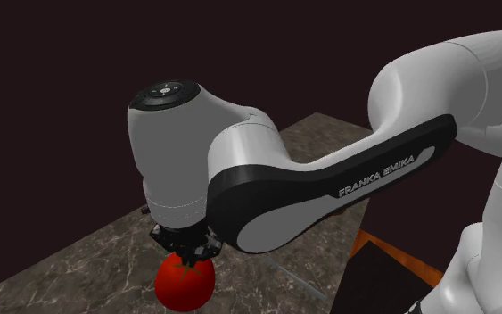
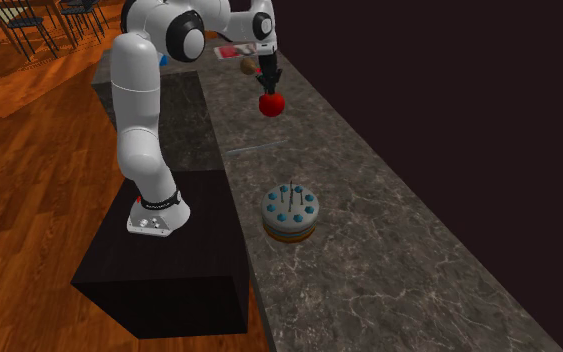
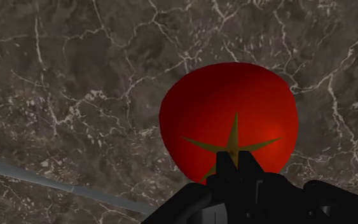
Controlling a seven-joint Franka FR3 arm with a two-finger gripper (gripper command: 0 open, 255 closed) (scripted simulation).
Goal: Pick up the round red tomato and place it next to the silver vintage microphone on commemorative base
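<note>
The round red tomato with a green star-shaped stem hangs under my black gripper, just over the dark marble counter. In the wrist view the two fingers close together on the top of the tomato at its stem, so my gripper is shut on it. In the second exterior view the tomato sits below the gripper, above the far part of the long counter.
A round cake with blue dots and thin candles stands mid-counter, nearer the second exterior camera. A small brown object and a flat red-and-white item lie beyond the tomato. The black stand rests on wooden floor.
</note>
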